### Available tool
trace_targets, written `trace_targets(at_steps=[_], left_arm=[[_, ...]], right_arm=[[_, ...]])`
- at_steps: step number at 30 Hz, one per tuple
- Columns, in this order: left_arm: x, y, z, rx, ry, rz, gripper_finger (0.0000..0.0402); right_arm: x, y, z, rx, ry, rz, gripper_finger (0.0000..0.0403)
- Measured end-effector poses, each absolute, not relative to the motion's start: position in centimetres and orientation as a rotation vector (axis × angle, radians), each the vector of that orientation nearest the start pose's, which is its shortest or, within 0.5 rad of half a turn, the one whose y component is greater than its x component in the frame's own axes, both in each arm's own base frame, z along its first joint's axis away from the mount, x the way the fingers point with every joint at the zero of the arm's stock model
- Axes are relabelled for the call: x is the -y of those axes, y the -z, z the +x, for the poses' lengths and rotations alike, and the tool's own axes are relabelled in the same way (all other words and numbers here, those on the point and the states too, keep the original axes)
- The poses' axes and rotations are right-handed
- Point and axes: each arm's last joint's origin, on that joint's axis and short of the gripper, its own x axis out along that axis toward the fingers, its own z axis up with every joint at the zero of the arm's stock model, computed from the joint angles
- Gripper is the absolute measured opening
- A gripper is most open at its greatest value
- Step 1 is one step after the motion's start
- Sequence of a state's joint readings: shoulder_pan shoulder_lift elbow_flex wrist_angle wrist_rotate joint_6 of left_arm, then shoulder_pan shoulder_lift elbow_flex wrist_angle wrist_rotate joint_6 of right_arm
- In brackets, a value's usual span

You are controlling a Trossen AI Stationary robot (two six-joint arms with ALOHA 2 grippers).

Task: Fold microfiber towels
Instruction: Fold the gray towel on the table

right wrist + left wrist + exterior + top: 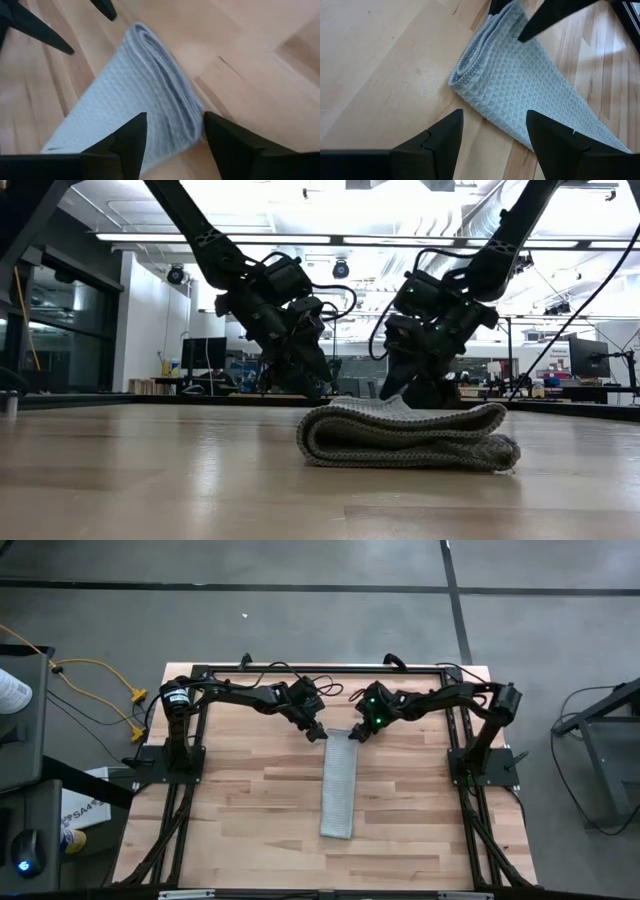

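Observation:
The light grey microfiber towel [338, 785] lies folded into a long narrow strip down the middle of the wooden table [240, 810], several layers thick in the low view [400, 437]. Both grippers stand at its far end. My left gripper [318, 733] is open just off the far left corner, with the towel's left edge [470, 75] ahead of its fingers [495, 112]. My right gripper [356, 734] is open, and the folded far right corner [187, 120] shows between its fingers [175, 115]. My right gripper slants down from the table's far right, and its two fingers stand on either side of the towel's far right corner [190, 112], which lies on the table. I cannot tell whether they touch it. My left gripper touches nothing that I can see.
Black frame rails [180, 790] run along the table's left and right sides and its far edge [320, 668]. Bare wood lies on both sides of the strip and at the near edge. Yellow cables [100, 680] lie on the floor beyond the table's left.

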State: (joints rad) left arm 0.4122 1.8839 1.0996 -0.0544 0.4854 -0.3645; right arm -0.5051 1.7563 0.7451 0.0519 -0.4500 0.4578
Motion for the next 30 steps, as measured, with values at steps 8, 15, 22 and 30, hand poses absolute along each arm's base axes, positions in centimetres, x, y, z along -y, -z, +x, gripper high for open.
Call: trace_targets(at_steps=[8, 15, 22, 30], left_arm=[[-14.0, -15.5, 35.3, -0.768, -0.069, -0.711, 0.0219], [-14.0, -15.5, 35.3, -0.768, -0.069, -0.711, 0.0219], [-14.0, -15.5, 35.3, -0.768, -0.069, -0.711, 0.0219], [-14.0, -15.5, 35.3, -0.767, -0.069, -0.711, 0.0219]], right_arm=[[13.7, -12.5, 26.3, -0.847, 0.294, 0.818, 0.0193], [13.0, -12.5, 26.7, -0.857, 0.271, 0.8, 0.0193], [13.0, -12.3, 26.8, -0.858, 0.269, 0.801, 0.0193], [12.7, -12.4, 27.0, -0.855, 0.255, 0.792, 0.0193]])
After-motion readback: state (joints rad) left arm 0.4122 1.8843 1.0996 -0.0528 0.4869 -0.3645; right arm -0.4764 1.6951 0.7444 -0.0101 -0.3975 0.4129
